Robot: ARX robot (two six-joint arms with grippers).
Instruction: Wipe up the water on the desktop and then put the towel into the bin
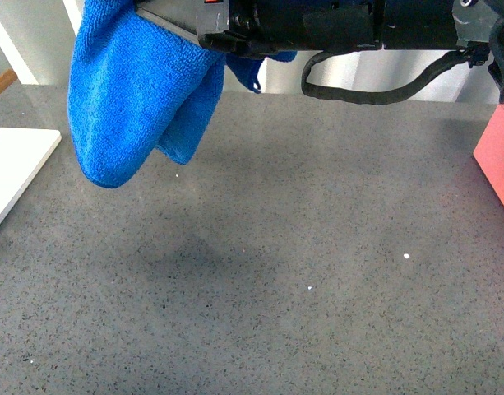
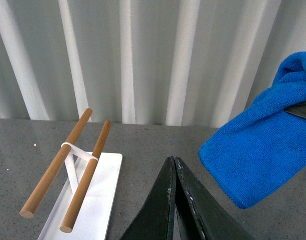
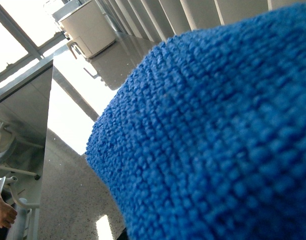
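The blue towel (image 1: 128, 99) hangs folded and floppy from my right gripper (image 1: 176, 23), high above the far left of the dark-grey speckled desktop (image 1: 317, 247). The right arm reaches across the top of the front view from the right. The towel also shows in the left wrist view (image 2: 257, 155) and fills most of the right wrist view (image 3: 217, 140), where it hides the jaws. My left gripper (image 2: 171, 161) is shut and empty, low over the desktop (image 2: 143, 140), to the left of the towel. No bin is in view.
A flat white slab (image 1: 13, 164) lies at the left edge. In the left wrist view it (image 2: 103, 200) carries a rack of two wooden rods (image 2: 58, 160). A salmon-pink object (image 1: 498, 156) sits at the right edge. A ribbed pale wall (image 2: 143, 60) stands behind.
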